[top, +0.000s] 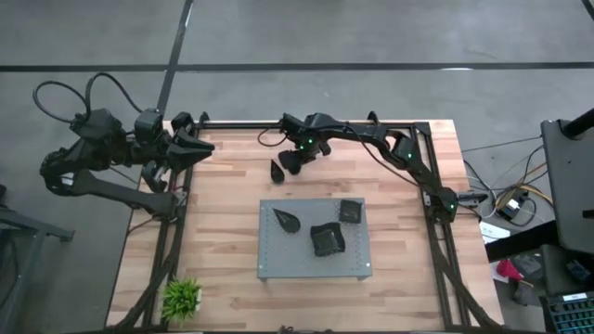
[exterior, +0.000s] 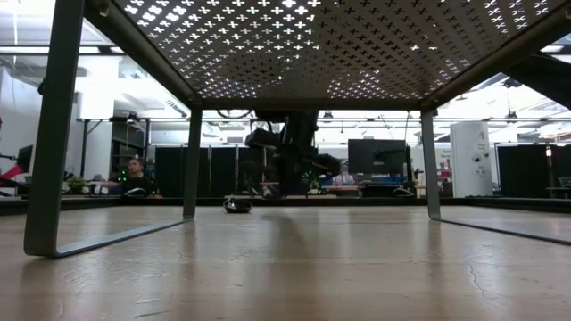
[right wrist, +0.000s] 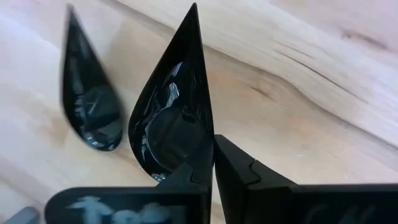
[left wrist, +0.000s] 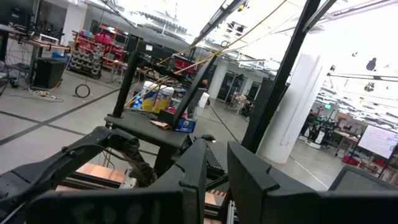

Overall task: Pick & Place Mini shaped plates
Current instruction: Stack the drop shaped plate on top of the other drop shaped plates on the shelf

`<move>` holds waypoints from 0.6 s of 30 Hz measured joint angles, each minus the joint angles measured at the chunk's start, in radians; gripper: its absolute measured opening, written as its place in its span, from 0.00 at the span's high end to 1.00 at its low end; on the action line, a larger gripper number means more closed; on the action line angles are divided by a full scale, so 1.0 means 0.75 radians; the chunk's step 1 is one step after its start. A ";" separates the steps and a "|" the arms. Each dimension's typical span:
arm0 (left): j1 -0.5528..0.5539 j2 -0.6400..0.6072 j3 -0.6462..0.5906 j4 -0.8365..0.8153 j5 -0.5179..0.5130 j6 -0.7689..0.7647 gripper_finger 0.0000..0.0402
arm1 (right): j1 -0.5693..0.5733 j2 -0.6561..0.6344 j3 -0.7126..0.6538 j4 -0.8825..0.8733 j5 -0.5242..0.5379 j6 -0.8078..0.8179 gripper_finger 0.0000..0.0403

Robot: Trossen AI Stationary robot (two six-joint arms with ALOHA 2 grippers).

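Two black teardrop mini plates are at the far middle of the table. One teardrop plate (right wrist: 90,112) (top: 277,172) lies flat on the table. My right gripper (right wrist: 211,171) (top: 291,164) is shut on the other teardrop plate (right wrist: 171,118) next to it. On the grey perforated board (top: 311,264) rest a teardrop plate (top: 286,220) and square plates (top: 350,211) (top: 327,239). My left gripper (left wrist: 216,180) (top: 199,147) waits at the far left, raised, its fingers a little apart with nothing between them. My right gripper pinches the teardrop plate's side rim (right wrist: 206,140) near its rounded end between the two fingers. The fingers (right wrist: 242,174) come steeply from above. The plate is tilted, its pointed tip (right wrist: 194,12) away from the fingers; whether it still touches the wood I cannot tell.
The board stands on legs (exterior: 192,160) in the table's middle, raised above the wood. A small green plant (top: 182,299) sits at the near left corner. A black frame (top: 427,139) runs along the table's far and side edges. Bare wood lies left and right of the board.
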 joint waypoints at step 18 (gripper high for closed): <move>0.000 -0.007 0.000 -0.001 0.001 0.002 0.86 | 0.069 -0.028 0.427 -0.365 -0.051 -0.325 0.98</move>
